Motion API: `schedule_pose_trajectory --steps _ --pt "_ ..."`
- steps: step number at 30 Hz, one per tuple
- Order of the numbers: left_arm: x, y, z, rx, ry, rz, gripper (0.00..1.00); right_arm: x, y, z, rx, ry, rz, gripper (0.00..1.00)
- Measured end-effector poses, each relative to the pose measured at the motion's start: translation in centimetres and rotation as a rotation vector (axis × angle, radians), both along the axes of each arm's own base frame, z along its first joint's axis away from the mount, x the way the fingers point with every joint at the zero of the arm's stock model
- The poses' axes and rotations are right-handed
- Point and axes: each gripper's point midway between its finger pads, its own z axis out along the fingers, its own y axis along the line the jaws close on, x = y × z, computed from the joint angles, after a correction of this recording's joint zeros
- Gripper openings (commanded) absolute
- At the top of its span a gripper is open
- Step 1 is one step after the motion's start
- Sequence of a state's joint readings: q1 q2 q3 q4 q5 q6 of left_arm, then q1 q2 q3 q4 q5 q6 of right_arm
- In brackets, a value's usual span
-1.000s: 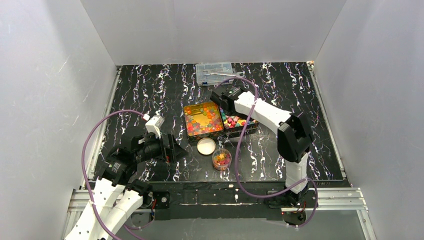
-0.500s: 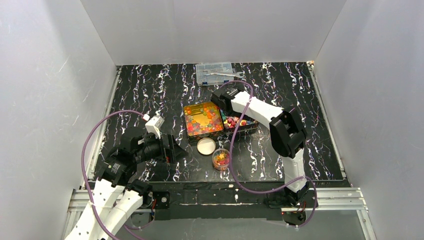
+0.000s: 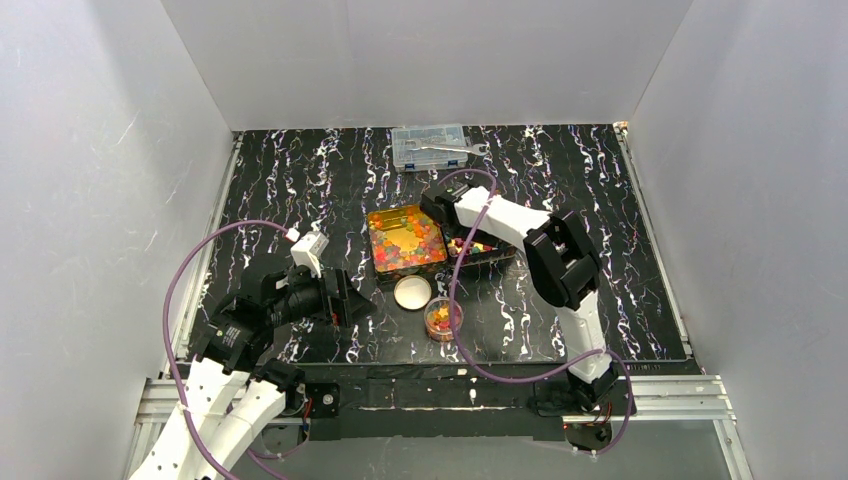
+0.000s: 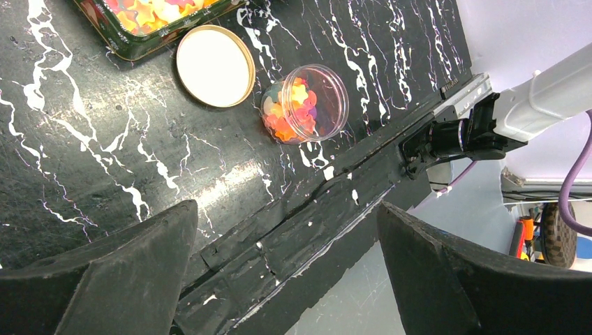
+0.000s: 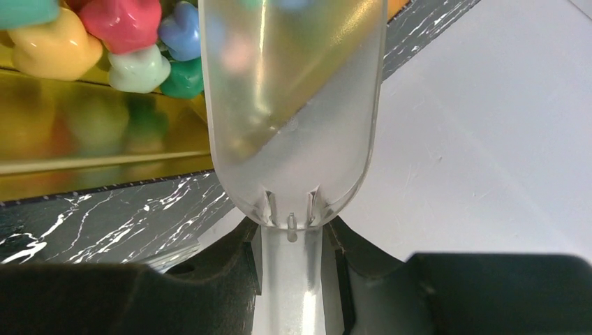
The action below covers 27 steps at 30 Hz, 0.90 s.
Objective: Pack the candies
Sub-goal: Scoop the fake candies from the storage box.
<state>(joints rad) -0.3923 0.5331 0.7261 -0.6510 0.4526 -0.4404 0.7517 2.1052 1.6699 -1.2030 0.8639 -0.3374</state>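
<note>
Glossy red, orange and yellow candies [image 3: 405, 238] fill the left gold tin. Pastel candies [image 5: 132, 49] lie in the right tin [image 3: 492, 251]. A small clear jar [image 3: 443, 318] [image 4: 305, 103] holding orange and yellow candies stands in front of the tins, and its white lid [image 3: 412, 292] [image 4: 215, 65] lies beside it. My right gripper [image 3: 440, 212] [image 5: 292, 244] is shut on the handle of a clear plastic scoop [image 5: 293, 105], whose bowl points into the pastel tin. My left gripper [image 3: 350, 300] [image 4: 286, 230] hangs open and empty, left of the jar, near the table's front edge.
A clear compartment box [image 3: 430, 146] with a wrench on it sits at the back middle. The table's front edge and a metal rail [image 4: 363, 195] run just under my left gripper. White walls close in three sides.
My right arm has folded leftward and brought the scoop down toward the pastel tin. The left arm has stayed still.
</note>
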Motion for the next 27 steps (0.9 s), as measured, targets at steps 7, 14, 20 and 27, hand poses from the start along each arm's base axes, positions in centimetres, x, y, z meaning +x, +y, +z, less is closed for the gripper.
schedule_pose_trajectory --steps 7,14,20,27 --pt "0.0 0.0 0.0 0.001 -0.001 -0.001 0.99 -0.1 0.1 -1.5 -0.013 0.026 -0.014 0.01" --pt "0.0 0.0 0.0 0.001 -0.002 -0.001 0.99 0.0 0.6 -2.1 0.02 0.029 -0.027 0.01" --pt "0.0 0.0 0.0 0.001 -0.002 -0.001 0.99 0.3 2.0 -2.8 0.097 0.032 -0.033 0.01" --pt "0.0 0.0 0.0 0.002 -0.001 -0.001 0.99 1.1 4.2 -4.4 0.182 0.044 -0.034 0.01"
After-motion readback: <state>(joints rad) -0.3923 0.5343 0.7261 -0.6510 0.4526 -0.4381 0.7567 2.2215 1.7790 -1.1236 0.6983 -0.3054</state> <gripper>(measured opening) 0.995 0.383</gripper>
